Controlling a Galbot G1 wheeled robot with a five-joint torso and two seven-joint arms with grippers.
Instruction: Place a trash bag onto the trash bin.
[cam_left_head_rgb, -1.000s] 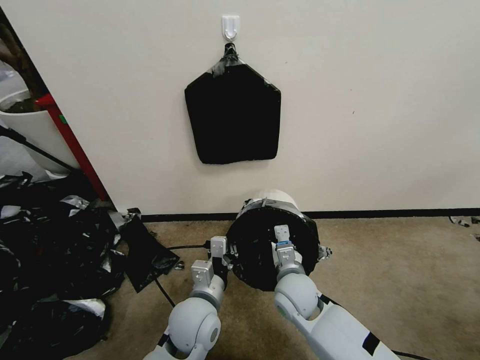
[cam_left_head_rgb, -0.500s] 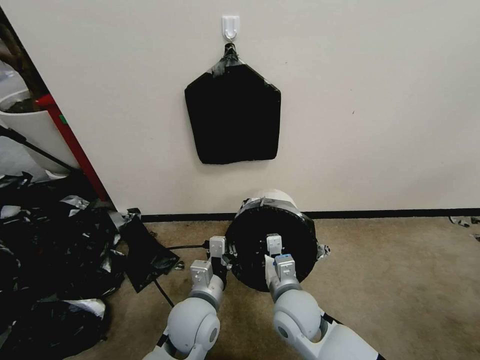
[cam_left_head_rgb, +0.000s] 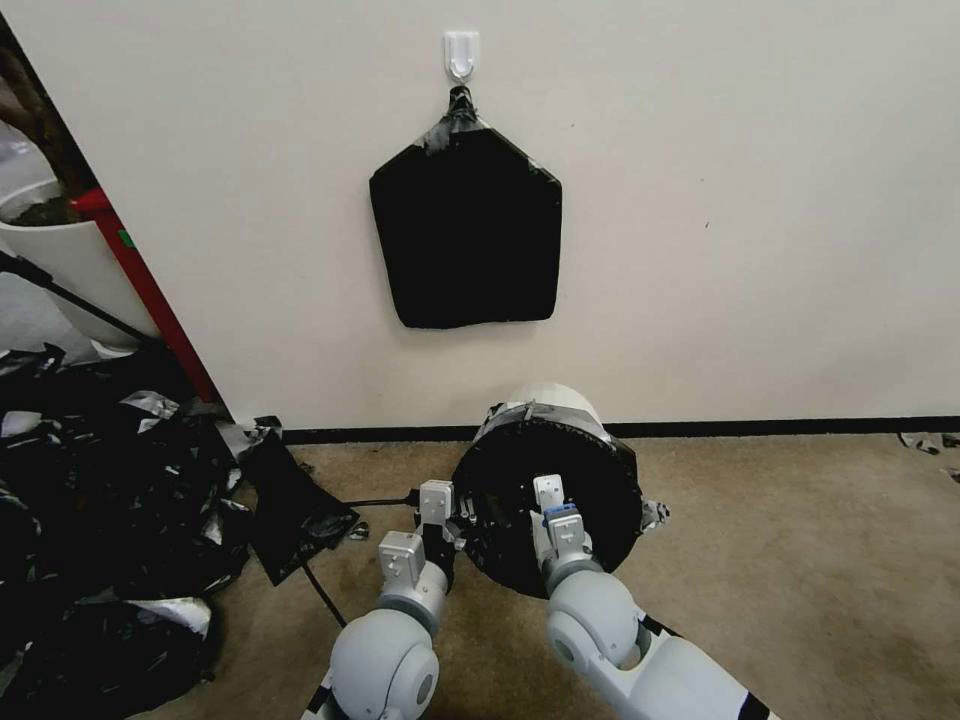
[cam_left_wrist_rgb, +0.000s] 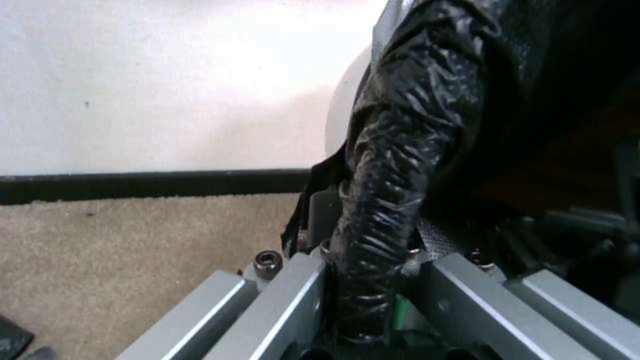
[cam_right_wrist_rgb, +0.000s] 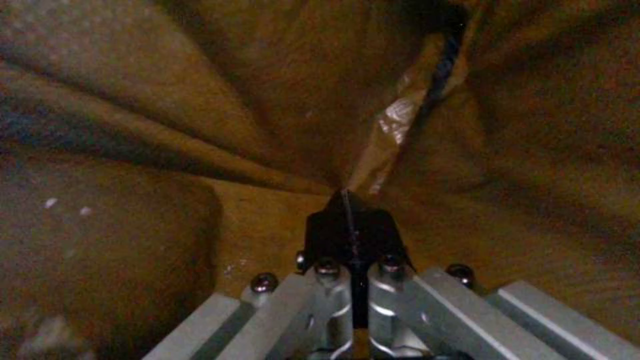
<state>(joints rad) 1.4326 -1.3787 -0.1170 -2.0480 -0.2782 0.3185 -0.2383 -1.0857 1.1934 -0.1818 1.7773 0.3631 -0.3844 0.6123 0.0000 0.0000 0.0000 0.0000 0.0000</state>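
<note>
- trash bin (cam_left_head_rgb: 560, 398): small round cream-white plastic, smooth, lying tipped on the carpet (cam_left_head_rgb: 800, 560) at the foot of the wall (cam_left_head_rgb: 750, 200), mouth facing the robot
- trash bag (cam_left_head_rgb: 590, 470): thin glossy black film, crinkled, already stretched over the bin's mouth and lining the inside; silvery sheen on folds at the rim
- left gripper (cam_left_head_rgb: 462, 512): at the bin's rim on the robot's left side; in the left wrist view its fingers are clamped on a twisted rope of bag film (cam_left_wrist_rgb: 387, 200)
- right gripper (cam_left_head_rgb: 535, 500): inside the bin's mouth; in the right wrist view its black fingertips (cam_right_wrist_rgb: 351, 227) are pressed together, with no gap between them; the bag's folds (cam_right_wrist_rgb: 200, 125) surround it, cannot tell whether any film is pinched
- flat five-sided black pack (cam_left_head_rgb: 465, 230): on the wall straight above the bin, hung from a white hook (cam_left_head_rgb: 461, 52), taped top
- heap of black plastic scraps (cam_left_head_rgb: 100, 500): on the floor well to the robot's left of the bin, shiny and crumpled
- bigger white tub (cam_left_head_rgb: 60, 265): beyond the heap, far from the bin
</note>
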